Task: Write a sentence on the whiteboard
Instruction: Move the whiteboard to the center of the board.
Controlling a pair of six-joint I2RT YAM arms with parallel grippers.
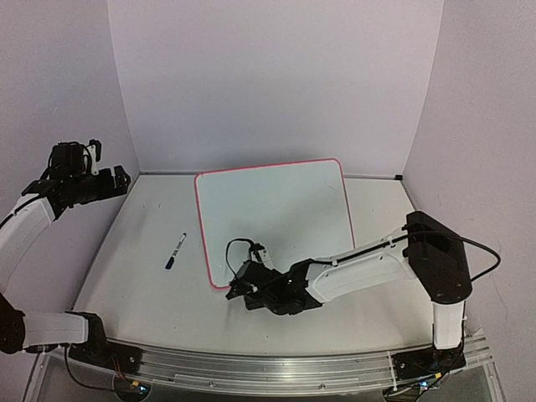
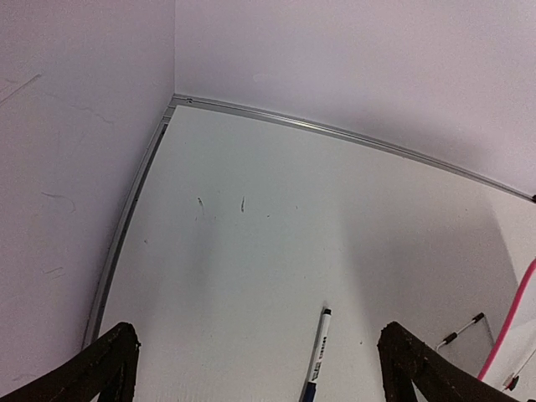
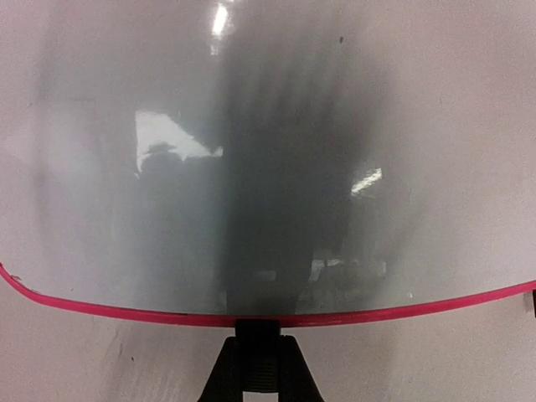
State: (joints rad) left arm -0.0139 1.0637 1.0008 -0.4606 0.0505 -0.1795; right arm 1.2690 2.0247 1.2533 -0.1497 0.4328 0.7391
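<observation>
Right gripper (image 1: 237,291) low at whiteboard (image 1: 276,209) near-left corner; marker (image 1: 175,250) left of whiteboard. Left gripper (image 2: 260,352) spread wide, empty, marker beneath. Right-wrist view: my fingers (image 3: 258,368) pressed together, touching whiteboard rim; I'd nudge slowly, squarely.

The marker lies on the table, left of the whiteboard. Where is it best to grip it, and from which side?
Grip the marker at mid-barrel, from straight above, with the fingers across its long axis. It lies flat on the table, apart from the whiteboard, with bare table on both sides. The left gripper is open, with the marker in view.
</observation>
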